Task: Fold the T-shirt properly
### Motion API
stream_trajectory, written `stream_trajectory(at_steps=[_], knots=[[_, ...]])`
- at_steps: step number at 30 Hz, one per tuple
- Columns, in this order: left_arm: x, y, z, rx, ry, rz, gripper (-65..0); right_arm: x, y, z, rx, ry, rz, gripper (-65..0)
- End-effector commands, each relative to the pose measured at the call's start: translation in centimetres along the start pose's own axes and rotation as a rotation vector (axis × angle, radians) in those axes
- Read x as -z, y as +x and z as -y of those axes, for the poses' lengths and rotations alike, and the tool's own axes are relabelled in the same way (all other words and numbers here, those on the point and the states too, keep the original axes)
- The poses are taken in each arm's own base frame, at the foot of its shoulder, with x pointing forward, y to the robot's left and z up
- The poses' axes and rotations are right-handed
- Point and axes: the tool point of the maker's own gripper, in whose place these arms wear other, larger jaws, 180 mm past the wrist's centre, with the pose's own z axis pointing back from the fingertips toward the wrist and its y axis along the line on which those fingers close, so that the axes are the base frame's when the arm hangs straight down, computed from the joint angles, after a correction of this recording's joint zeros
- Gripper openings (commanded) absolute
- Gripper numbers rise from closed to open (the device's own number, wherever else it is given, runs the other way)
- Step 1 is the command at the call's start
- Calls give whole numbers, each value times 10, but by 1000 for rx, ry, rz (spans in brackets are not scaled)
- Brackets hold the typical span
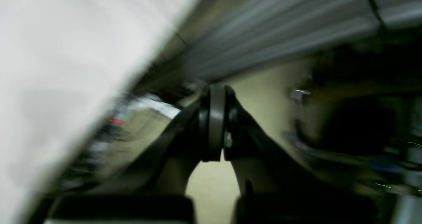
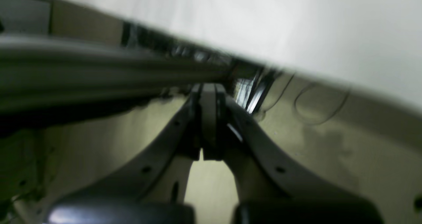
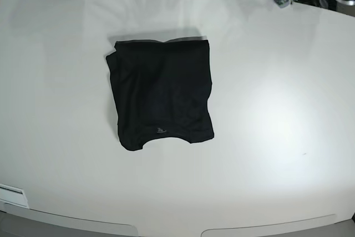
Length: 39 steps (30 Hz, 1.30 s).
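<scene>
The right pincer [image 2: 208, 118] has its tips pressed together and holds nothing. The T-shirt [image 3: 160, 94] lies folded on the white table [image 3: 277, 109], well apart from both pincers. The left pincer [image 1: 216, 122] is also pressed together, with nothing between its tips.

A plain black T-shirt [image 3: 161, 94], matte and unpatterned apart from 1 tiny grey mark [image 3: 160, 131] near its neckline and a thin grey strip along its far edge, lies on a white table [image 3: 277, 109]. In the blurred wrist views, the left gripper [image 1: 216, 122] shows black with a grey band down its middle, against white table, dull yellow floor and grey ribbed wall. The right gripper [image 2: 209, 118] shows dark grey, against the same white and yellowish tones.
</scene>
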Motion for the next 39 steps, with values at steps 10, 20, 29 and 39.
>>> stream_trajectory(at_steps=[10,20,29,39], knots=[[29,-80,23,-377,3,-48,-650,23,-71,-8,274,139,-128,-650],[96,-175,-24,-649,41,-159,-650,111,-173,6,365,91,-310,-650],[144,-242,-134,-655,324,-171,-650,193,-214,54,213,-67,-378,-650],[207,-233,-198,-545,489,-94,-650,262,-214,107,123,-287,-384,-650]])
